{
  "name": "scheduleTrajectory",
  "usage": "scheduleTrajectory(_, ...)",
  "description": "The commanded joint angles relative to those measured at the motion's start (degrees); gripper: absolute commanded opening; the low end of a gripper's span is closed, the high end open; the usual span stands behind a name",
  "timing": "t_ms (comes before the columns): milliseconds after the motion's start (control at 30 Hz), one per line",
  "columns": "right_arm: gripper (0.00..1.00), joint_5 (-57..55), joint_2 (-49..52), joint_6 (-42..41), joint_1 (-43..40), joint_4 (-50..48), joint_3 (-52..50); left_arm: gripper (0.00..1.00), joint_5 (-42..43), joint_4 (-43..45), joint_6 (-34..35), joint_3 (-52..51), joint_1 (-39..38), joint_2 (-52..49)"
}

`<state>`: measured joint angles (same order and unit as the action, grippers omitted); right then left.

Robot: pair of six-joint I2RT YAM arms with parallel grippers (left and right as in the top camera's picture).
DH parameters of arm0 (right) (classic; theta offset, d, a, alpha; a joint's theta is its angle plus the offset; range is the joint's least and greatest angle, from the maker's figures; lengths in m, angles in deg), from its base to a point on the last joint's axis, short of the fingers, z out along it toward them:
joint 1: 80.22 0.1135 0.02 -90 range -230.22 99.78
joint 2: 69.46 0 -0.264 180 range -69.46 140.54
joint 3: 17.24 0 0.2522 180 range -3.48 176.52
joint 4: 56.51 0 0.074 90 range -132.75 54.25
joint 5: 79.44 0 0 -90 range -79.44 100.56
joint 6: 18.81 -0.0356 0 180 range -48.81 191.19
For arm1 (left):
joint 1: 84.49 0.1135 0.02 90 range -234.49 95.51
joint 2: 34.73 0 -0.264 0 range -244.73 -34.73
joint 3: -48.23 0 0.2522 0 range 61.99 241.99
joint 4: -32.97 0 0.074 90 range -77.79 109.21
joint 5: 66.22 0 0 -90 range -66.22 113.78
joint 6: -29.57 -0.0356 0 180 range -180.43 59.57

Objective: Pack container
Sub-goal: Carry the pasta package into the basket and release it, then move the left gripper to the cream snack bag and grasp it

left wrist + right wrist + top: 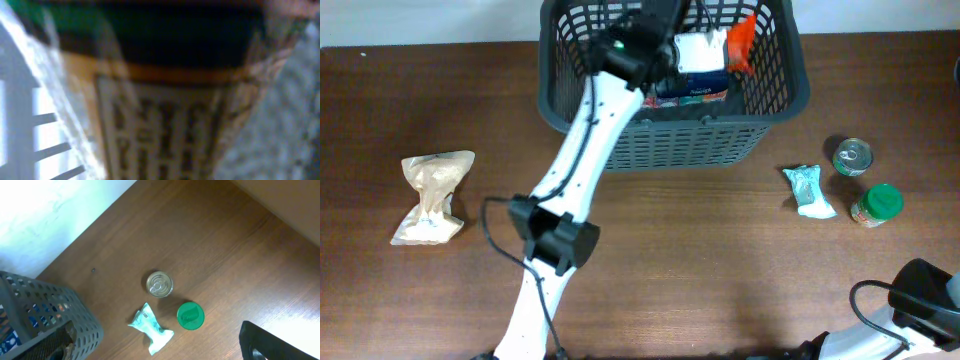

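left end effector [668, 22] in basket [700, 145], cannot tell its grip, perhaps a packet [165, 115] close ahead

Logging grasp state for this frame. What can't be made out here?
- Left tool: overhead, the left arm's black wrist covers it inside the large dark grey slotted plastic basket; open or shut unclear.
- Left wrist view: blurred; a close green-banded labelled surface fills it, unidentifiable.
- Right tool: right wrist view shows only its two dark fingers, wide apart, cut off at the bottom edge.
- Small silver metal can: seen top-on, label hidden.
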<state>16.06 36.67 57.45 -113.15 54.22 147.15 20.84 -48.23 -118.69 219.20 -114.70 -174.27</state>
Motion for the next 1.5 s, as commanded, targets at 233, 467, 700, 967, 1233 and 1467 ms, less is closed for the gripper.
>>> scheduleTrajectory(233,0.99,0.28,0.13,-0.46,-0.15,0.33,-0.09,0.02,-1.14,-3.56,6.84,-0.85,-0.28,-4.55)
scheduleTrajectory(467,0.99,0.28,0.15,-0.44,-0.15,0.33,-0.09,0.02,0.79,-5.84,6.82,-0.85,-0.59,-6.19)
scheduleTrajectory(700,0.99,0.28,0.13,-0.44,-0.15,0.33,-0.09,0.99,-0.09,-5.73,8.76,-0.83,-0.9,-4.7)
scheduleTrajectory(967,0.99,0.28,0.13,-0.46,-0.15,0.33,-0.09,0.99,-0.13,-4.2,20.15,1.81,1.81,7.19)
scheduleTrajectory(1233,0.99,0.28,0.13,-0.44,-0.15,0.33,-0.09,0.99,-7.82,-9.97,27.36,3.23,11.47,26.27)
scheduleTrajectory(1467,0.99,0.28,0.13,-0.46,-0.15,0.33,-0.09,1.0,-7.78,-16.02,34.18,-4.59,28.09,32.85)
